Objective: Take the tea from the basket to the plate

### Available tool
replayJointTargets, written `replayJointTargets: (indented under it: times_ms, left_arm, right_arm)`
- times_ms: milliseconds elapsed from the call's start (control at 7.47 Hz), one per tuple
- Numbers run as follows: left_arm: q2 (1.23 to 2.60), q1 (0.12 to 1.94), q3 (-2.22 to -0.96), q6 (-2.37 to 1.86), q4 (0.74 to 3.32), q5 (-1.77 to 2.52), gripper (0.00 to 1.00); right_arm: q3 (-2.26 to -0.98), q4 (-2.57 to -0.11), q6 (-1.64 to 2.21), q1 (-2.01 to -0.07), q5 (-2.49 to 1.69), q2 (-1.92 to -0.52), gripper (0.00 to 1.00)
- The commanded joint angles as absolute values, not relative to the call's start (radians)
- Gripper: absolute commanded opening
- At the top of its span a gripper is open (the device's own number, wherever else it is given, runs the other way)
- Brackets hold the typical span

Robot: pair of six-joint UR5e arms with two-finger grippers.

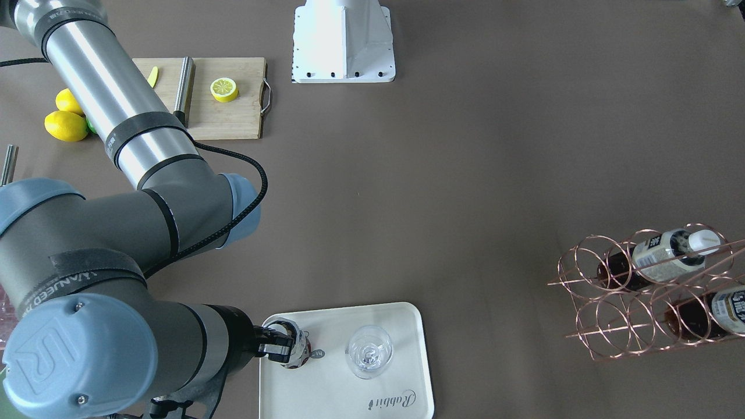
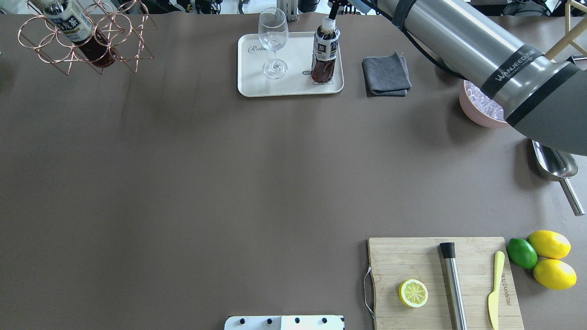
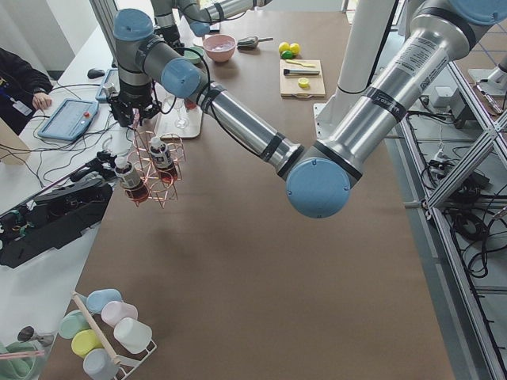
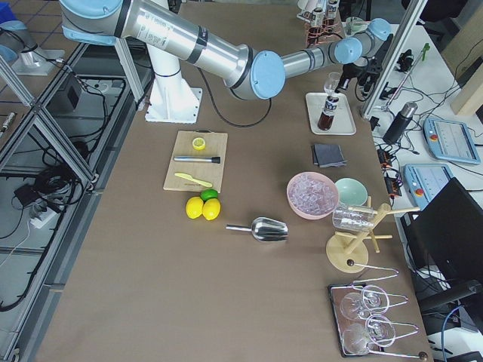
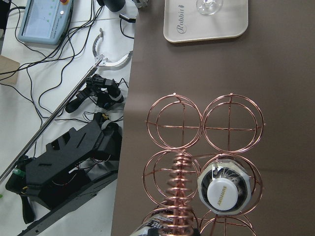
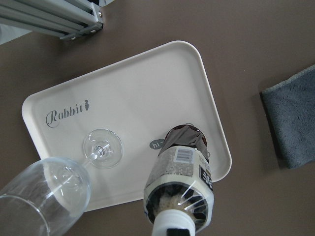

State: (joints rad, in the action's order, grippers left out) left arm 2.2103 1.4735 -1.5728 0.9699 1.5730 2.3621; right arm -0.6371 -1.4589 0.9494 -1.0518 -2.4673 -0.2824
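One tea bottle (image 2: 325, 50) stands upright on the cream Rabbit plate (image 2: 250, 87), next to a wine glass (image 2: 273, 36). My right gripper (image 1: 278, 337) is shut on its white cap from above; the right wrist view shows the bottle (image 6: 182, 172) straight below on the plate (image 6: 147, 83). The copper wire basket (image 1: 652, 291) holds two more tea bottles (image 1: 663, 256) (image 1: 722, 311). My left gripper (image 3: 128, 111) is at the basket's twisted handle (image 5: 179, 196); I cannot tell whether it is open or shut.
A grey cloth (image 2: 386, 73) lies right of the plate, then a pink bowl of ice (image 2: 479, 107) and a metal scoop (image 2: 555, 167). A cutting board (image 2: 440, 279) carries a lemon half, a muddler and a knife; lemons and a lime lie beside it.
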Motion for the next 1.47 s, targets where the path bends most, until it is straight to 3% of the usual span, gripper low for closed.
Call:
replayJointTargets:
  times_ms: [0,134,268,402,670,938,1205,1339]
  left_arm:
    - [2.281,1.454,-1.419,1.000,1.663,2.324,0.00]
    - [2.290,1.439,-1.384,0.999,1.689,2.306,0.00]
    - [2.292,1.431,-1.356,0.997,1.704,2.306,0.00]
    - [2.289,1.425,-1.347,0.997,1.713,2.306,0.00]
    - [2.281,1.414,-1.309,0.997,1.717,2.304,0.00]
    - [2.284,1.408,-1.272,0.996,1.715,2.303,0.00]
    - [2.284,1.408,-1.259,0.993,1.717,2.286,0.00]
    - [2.280,1.408,-1.253,0.992,1.717,2.286,0.00]
  right_arm:
    - [-0.713,-1.506,0.933,-1.069,-2.471,-0.299,0.00]
    - [-0.803,-1.608,0.880,-1.071,-2.464,-0.334,0.00]
    - [-0.931,-1.708,0.805,-1.075,-2.435,-0.409,0.17]
    - [-1.037,-1.785,0.740,-1.087,-2.424,-0.481,0.57]
    - [-1.309,-1.920,0.632,-1.094,-2.360,-0.668,0.85]
    - [-1.540,-2.009,0.461,-1.123,-2.329,-0.870,0.98]
    - [-1.871,-2.019,0.379,-1.155,-2.292,-1.205,0.99]
    - [-1.914,-2.016,0.276,-1.199,-2.283,-1.310,0.99]
